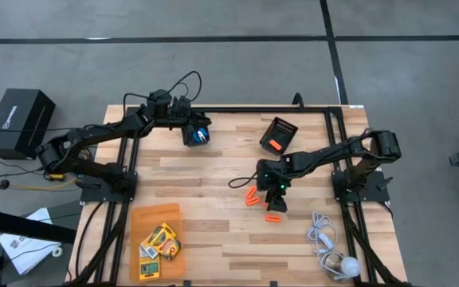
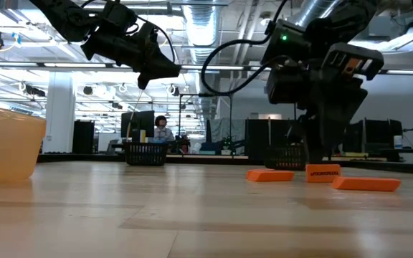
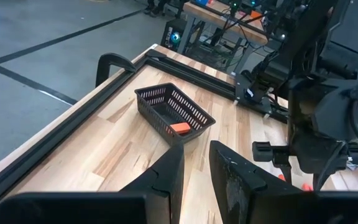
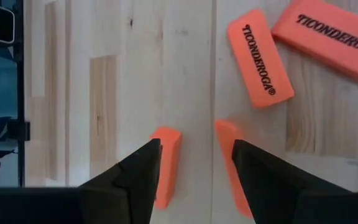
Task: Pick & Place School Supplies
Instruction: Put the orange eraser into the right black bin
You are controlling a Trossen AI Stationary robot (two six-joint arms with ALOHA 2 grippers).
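Note:
Several orange erasers lie flat on the wooden table right of centre [image 1: 251, 198], [image 1: 273, 217]. My right gripper [image 4: 196, 155] hangs over them, pointing steeply down, open, with bare wood between its fingertips. One eraser [image 4: 166, 165] shows at one fingertip and another eraser [image 4: 227, 146] at the other; two printed erasers [image 4: 260, 59], [image 4: 334, 34] lie farther off. The low view shows the right gripper [image 2: 321, 154] just above an eraser [image 2: 323, 172]. My left gripper [image 3: 194, 180] waits high over the far left of the table, open by a narrow gap, holding nothing. Crayon boxes [image 1: 159, 241] lie in an orange tray [image 1: 138, 219].
A black mesh basket [image 1: 287, 127] with one orange eraser [image 3: 180, 128] inside stands at the far edge, right of centre. A white cord with a round bulb [image 1: 333, 257] lies near the right front corner. Black frame rails run along the table's left, right and far edges.

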